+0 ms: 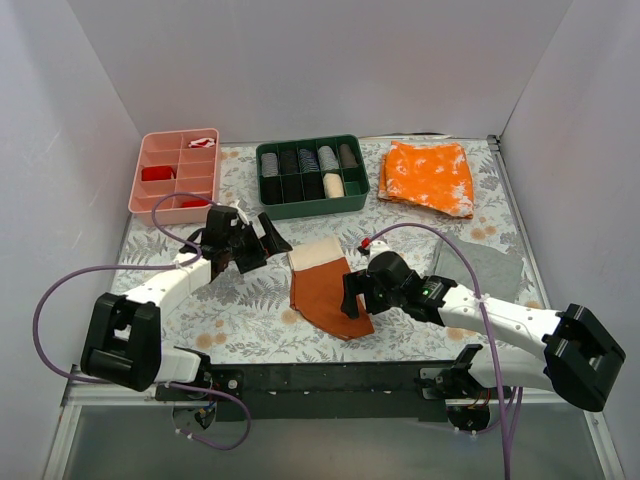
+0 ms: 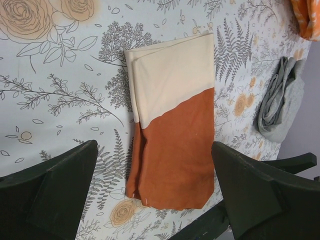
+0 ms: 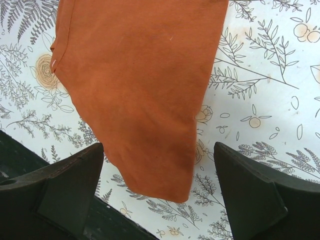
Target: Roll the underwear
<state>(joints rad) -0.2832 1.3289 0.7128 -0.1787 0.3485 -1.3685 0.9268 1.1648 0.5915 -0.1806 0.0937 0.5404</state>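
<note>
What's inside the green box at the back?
The green box has compartments holding small rolled cloths, mostly black and grey, plus one cream roll. Whatever lies beneath the rolls is covered, and the dark front compartments are too dim to tell.

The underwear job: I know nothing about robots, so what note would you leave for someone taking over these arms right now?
Left gripper: fingers open, holding nothing, beside the cream far end of the underwear.
Right gripper: fingers open, holding nothing, at the rust-brown near end.
Underwear: lying flat and folded, mid-table between the two arms.
Done: no rolling yet.
Left to do: grip one end and roll it toward the other, probably from the near end.
The grey cloth and the speckled orange cloth lie apart on the right; they are not part of the job.
</note>
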